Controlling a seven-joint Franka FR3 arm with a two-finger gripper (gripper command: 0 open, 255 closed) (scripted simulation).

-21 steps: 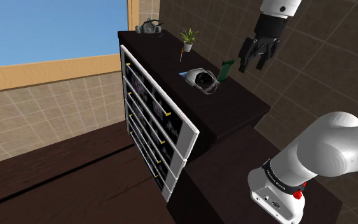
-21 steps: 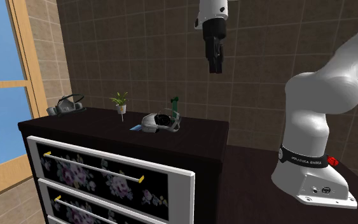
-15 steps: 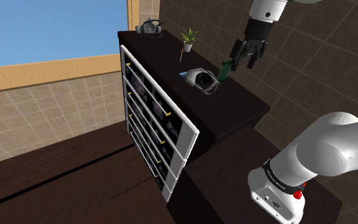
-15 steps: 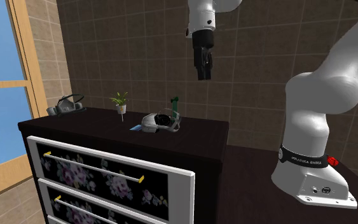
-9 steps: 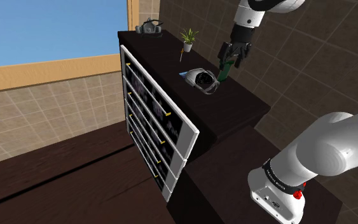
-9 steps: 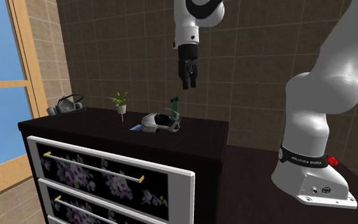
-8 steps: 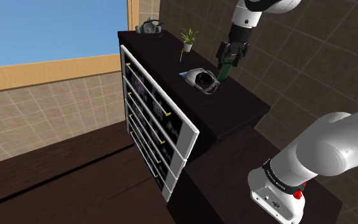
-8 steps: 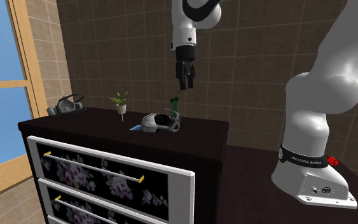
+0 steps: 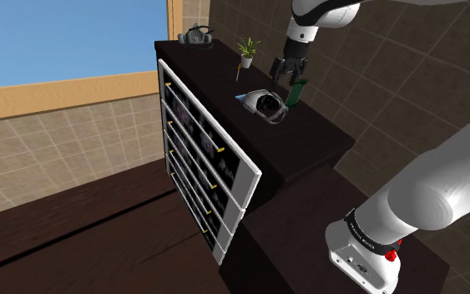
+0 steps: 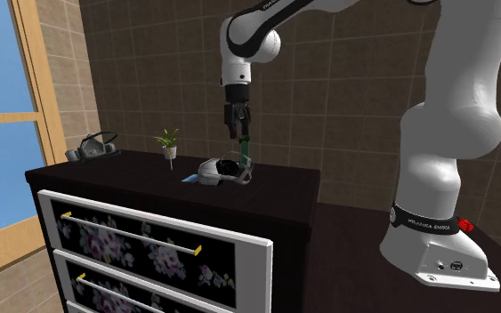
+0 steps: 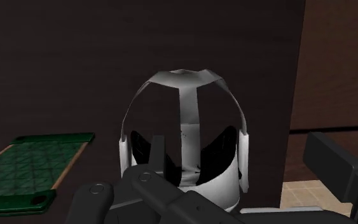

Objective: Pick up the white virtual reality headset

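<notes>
The white virtual reality headset [image 9: 265,104] lies on the dark dresser top [image 9: 312,142], its strap arching over a black inside; the second exterior view has the headset [image 10: 220,171] mid-top. My black gripper [image 9: 285,78] hangs open a short way above it, nearer the tiled wall. From the second exterior view the gripper [image 10: 238,132] points straight down just over the headset's back. In the wrist view the headset [image 11: 184,137] sits below and between the spread fingers [image 11: 337,167], untouched.
A green flat object [image 9: 298,90] leans at the wall just behind the headset, close to the fingers. A small potted plant [image 9: 246,50] and grey goggles [image 9: 198,33] stand further along the top. The floral drawer fronts [image 9: 208,159] stick out below.
The arm has swung toward the shoulder view's left and come down, bringing the gripper from high beside the wall to just above the headset. The fingers stayed open; the headset has not moved.
</notes>
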